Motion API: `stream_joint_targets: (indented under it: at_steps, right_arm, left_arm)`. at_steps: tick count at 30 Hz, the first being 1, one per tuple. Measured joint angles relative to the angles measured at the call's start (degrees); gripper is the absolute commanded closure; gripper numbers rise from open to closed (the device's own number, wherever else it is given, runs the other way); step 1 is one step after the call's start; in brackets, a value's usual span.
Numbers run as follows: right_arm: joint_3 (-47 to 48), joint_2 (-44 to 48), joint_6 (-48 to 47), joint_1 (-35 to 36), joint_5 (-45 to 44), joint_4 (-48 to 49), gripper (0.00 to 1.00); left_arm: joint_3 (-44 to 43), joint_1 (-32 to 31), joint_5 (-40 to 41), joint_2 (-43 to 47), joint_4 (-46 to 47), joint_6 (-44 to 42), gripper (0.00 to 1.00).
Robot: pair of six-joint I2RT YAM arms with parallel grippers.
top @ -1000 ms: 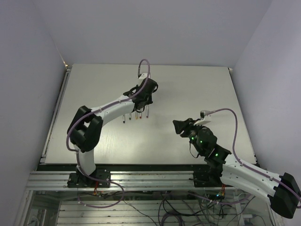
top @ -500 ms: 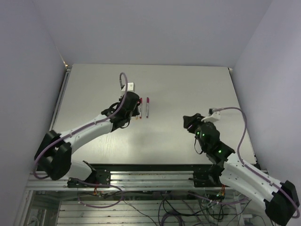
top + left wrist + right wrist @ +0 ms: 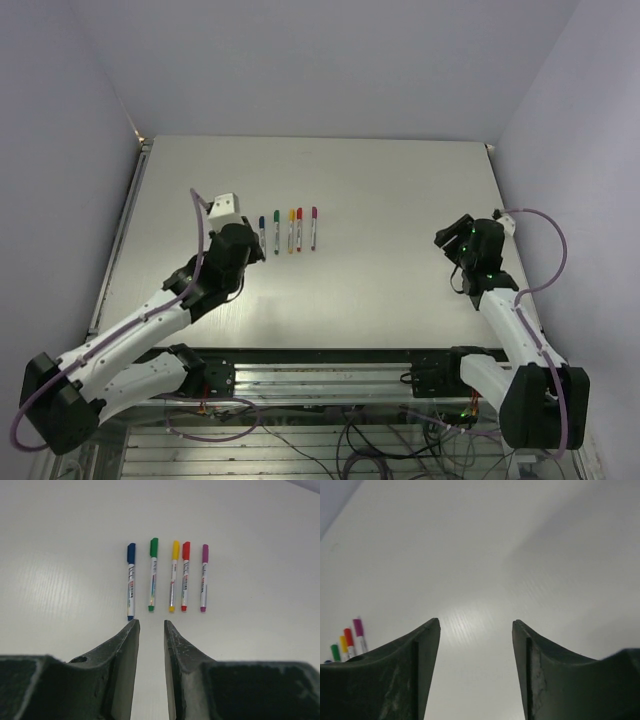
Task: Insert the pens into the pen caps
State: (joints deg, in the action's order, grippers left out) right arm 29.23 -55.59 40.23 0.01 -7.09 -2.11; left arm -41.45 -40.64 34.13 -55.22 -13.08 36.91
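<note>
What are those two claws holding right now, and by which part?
Nothing. The left claw and right claw are both empty, fingers apart. The five capped pens lie in a row on the table, touched by neither.

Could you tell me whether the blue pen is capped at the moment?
Capped: the blue pen carries its blue cap on the far end.

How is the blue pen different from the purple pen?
The blue pen has blue ends; the purple pen has purple ends. Seen from the left wrist, the blue pen is leftmost, the purple pen rightmost. The blue pen's near tip reaches closer to the left end effector than the purple pen's. Both lie flat with white barrels.
</note>
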Motion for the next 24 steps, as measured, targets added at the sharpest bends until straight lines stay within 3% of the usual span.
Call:
stream_joint_targets:
  at_steps: [9, 24]
  right_arm:
    - [1.09, 0.63, -4.46, -3.30, 3.61, -4.11, 0.30]
    - [1.11, 5.70, -0.85, -3.32, -5.77, -9.05, 0.28]
  left_arm:
    - [3.17, 0.02, 4.33, 8.50, -4.92, 2.75, 0.64]
    - [3.78, 0.02, 5.44, 9.46, -8.66, 4.92, 0.65]
